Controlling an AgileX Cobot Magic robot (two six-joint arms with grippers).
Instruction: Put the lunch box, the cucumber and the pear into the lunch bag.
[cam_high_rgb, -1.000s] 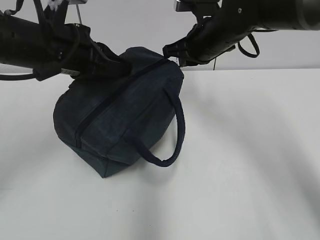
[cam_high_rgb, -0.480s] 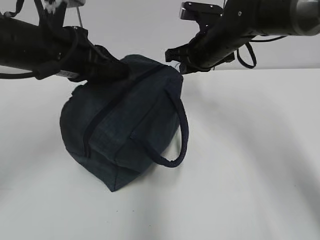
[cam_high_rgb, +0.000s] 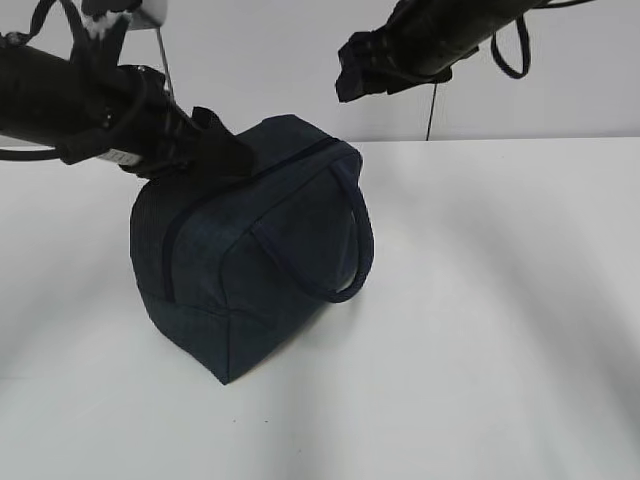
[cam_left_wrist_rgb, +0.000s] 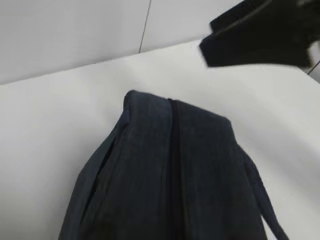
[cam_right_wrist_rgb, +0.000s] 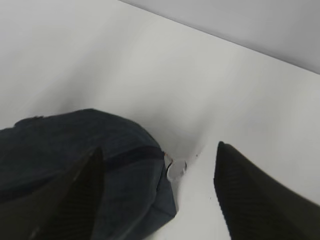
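Note:
The dark navy lunch bag (cam_high_rgb: 250, 250) stands on the white table (cam_high_rgb: 500, 300) with its zipper (cam_high_rgb: 240, 185) closed along the top and one loop handle (cam_high_rgb: 355, 250) hanging at the front. My left gripper (cam_high_rgb: 215, 150) is opening on the bag's top at its far left end; in the left wrist view the bag (cam_left_wrist_rgb: 170, 175) fills the lower frame and hides the fingers. My right gripper (cam_high_rgb: 350, 70) hangs open and empty above the bag's right end. In the right wrist view (cam_right_wrist_rgb: 159, 150) it is above the silver zip pull (cam_right_wrist_rgb: 176, 169). The lunch box, cucumber and pear are out of view.
A pale wall runs behind the table's back edge (cam_high_rgb: 520, 138). A thin dark seam runs down the wall at the back, right of the bag. My right gripper also shows blurred at the top right of the left wrist view (cam_left_wrist_rgb: 260, 35).
My right gripper has risen up and away from the bag's right end. The bag has swung from a tilt to standing more upright, and my left gripper has partly opened.

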